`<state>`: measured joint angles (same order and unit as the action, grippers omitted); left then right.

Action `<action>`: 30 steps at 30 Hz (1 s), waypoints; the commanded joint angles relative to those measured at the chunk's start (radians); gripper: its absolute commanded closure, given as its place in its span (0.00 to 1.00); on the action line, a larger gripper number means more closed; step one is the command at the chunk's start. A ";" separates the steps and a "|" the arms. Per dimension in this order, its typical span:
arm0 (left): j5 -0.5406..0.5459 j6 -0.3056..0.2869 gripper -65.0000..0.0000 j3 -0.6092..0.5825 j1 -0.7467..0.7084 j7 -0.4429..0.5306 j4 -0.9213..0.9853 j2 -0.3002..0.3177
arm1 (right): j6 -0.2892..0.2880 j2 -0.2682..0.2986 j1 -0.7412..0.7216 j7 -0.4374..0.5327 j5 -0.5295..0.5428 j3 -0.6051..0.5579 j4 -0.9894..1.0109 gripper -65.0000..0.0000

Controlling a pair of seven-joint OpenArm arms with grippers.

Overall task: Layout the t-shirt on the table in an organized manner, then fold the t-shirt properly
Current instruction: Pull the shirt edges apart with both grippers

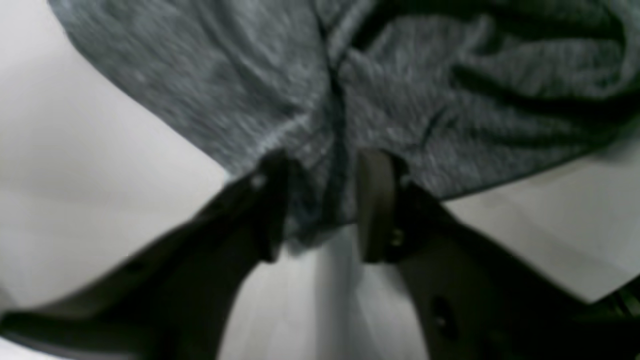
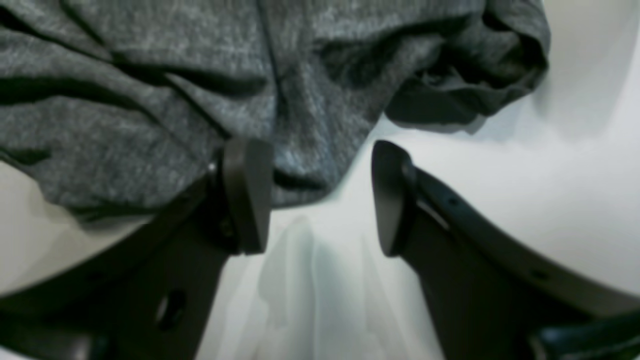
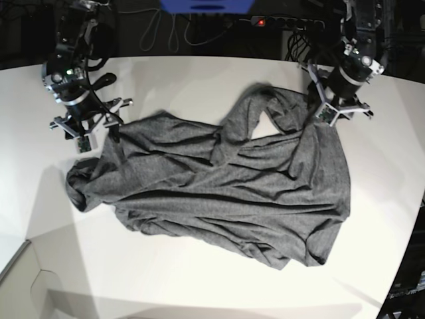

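Note:
The dark grey t-shirt (image 3: 232, 193) lies wrinkled and spread across the white table (image 3: 199, 279), with bunched cloth at its left end and a twisted part at the back right. My left gripper (image 3: 330, 109) stands at the shirt's back right corner. In the left wrist view its jaws (image 1: 322, 205) are apart, with a loose fold of the shirt (image 1: 225, 90) lying between them. My right gripper (image 3: 93, 133) is at the shirt's back left edge. In the right wrist view it (image 2: 320, 195) is open, and the shirt's hem (image 2: 150, 100) reaches its left finger (image 2: 247, 195).
A power strip with cables (image 3: 285, 23) and a blue object (image 3: 206, 5) sit behind the table's far edge. The table's curved edge runs along the right (image 3: 406, 266), and a corner cuts in at the front left (image 3: 20, 262).

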<state>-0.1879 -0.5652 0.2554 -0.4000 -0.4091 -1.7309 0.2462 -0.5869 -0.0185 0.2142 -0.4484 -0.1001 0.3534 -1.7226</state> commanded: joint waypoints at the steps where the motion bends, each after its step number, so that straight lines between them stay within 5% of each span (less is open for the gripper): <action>1: 0.009 0.006 0.59 0.006 0.002 0.020 -0.034 0.006 | 0.000 0.005 -0.008 0.026 0.010 0.002 -0.021 0.51; 16: 0.003 0.007 0.50 0.058 0.009 0.019 -0.057 0.011 | 0.000 0.005 -0.008 0.026 0.010 0.003 -0.021 0.51; 30: -0.218 0.004 0.50 -0.089 0.011 0.020 -0.014 0.048 | 0.000 0.005 -0.012 0.026 0.010 0.003 -0.023 0.51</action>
<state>-0.4042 -0.5690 0.1623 -0.3931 -0.4061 -1.7279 0.2848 -0.5869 -0.0170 0.2115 -0.4480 -0.1001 0.3527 -1.7233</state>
